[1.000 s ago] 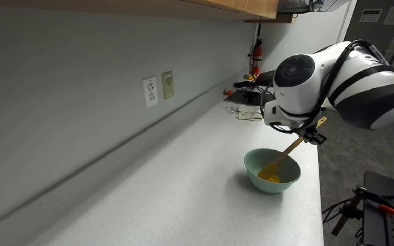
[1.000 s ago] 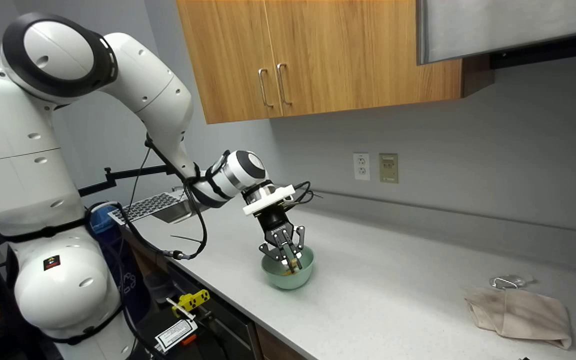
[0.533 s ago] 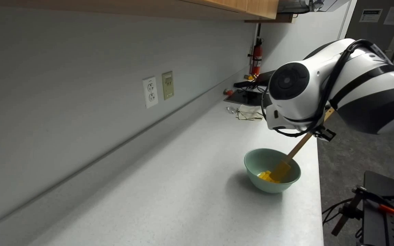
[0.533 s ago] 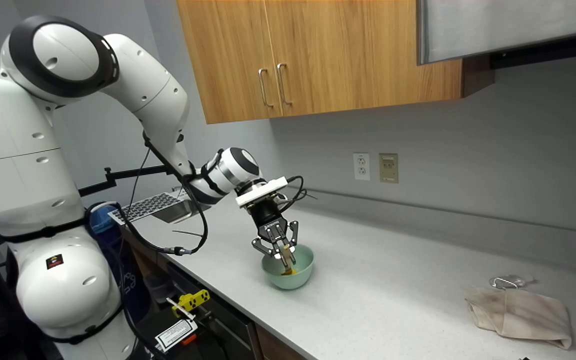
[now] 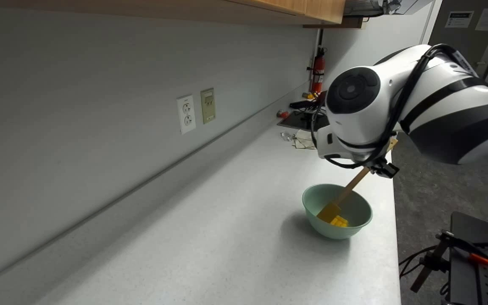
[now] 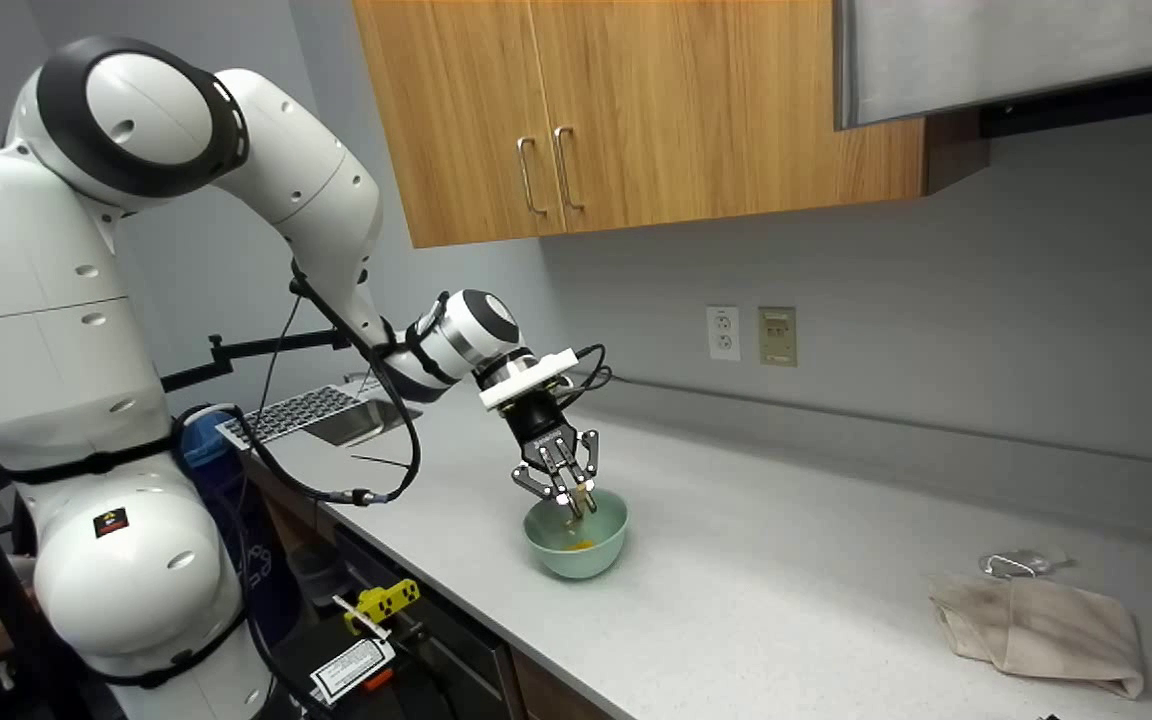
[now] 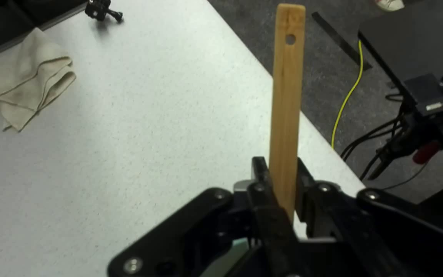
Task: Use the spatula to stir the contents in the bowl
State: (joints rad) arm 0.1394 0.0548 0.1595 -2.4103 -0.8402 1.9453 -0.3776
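White rounded arm [image 6: 311, 190], black cables [image 5: 397, 111], black gripper [image 7: 282, 171]

I count one bowl [image 5: 335, 233], one spatula [image 7: 286, 107] and one end effector [image 6: 583, 510]; the contents [image 5: 339, 221] look too small from here for me to number piece by piece. I also make out two wall plates [image 6: 723, 333], two cabinet handles [image 6: 526, 180], one fire extinguisher [image 5: 318, 72], one cloth [image 6: 1036, 635], one laptop [image 6: 301, 410] and one yellow power strip [image 6: 388, 600].
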